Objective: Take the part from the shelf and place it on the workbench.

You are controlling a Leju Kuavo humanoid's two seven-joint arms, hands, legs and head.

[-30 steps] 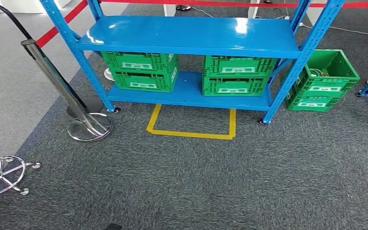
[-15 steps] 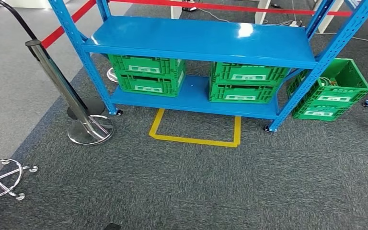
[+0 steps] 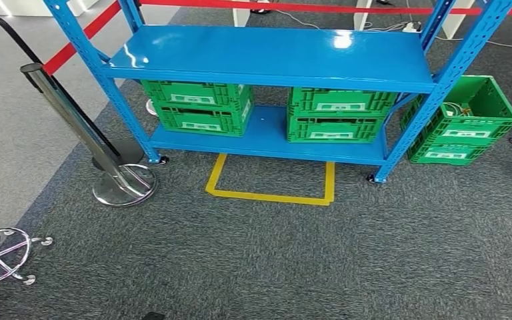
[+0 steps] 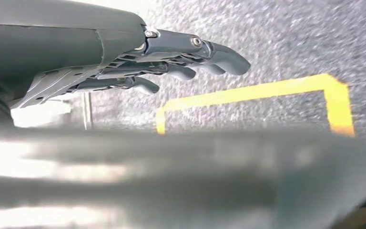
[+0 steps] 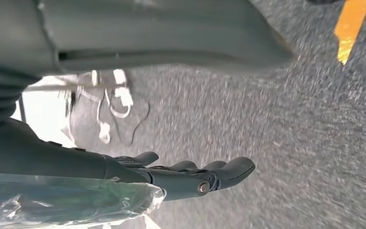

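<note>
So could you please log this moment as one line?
phase: facing blue shelf | left hand: holds nothing | right hand: holds nothing | green crates: on lower shelf

- No text, brand or number could be read in any of the views.
- White labels were carried on the front walls of the two stacked green crates (image 3: 199,107) on the left of the lower shelf (image 3: 267,137); their print was too small to be made out.
- Similar white labels were borne by the two stacked green crates (image 3: 339,115) on the right of the same shelf, likewise illegible.
- Two white labels were seen on the green crates (image 3: 463,127) standing on the carpet beside the blue rack; nothing on them could be read.
- A yellow tape outline (image 3: 271,195), open toward the rack, was marked on the carpet in front of it; no lettering was borne by it.
</note>
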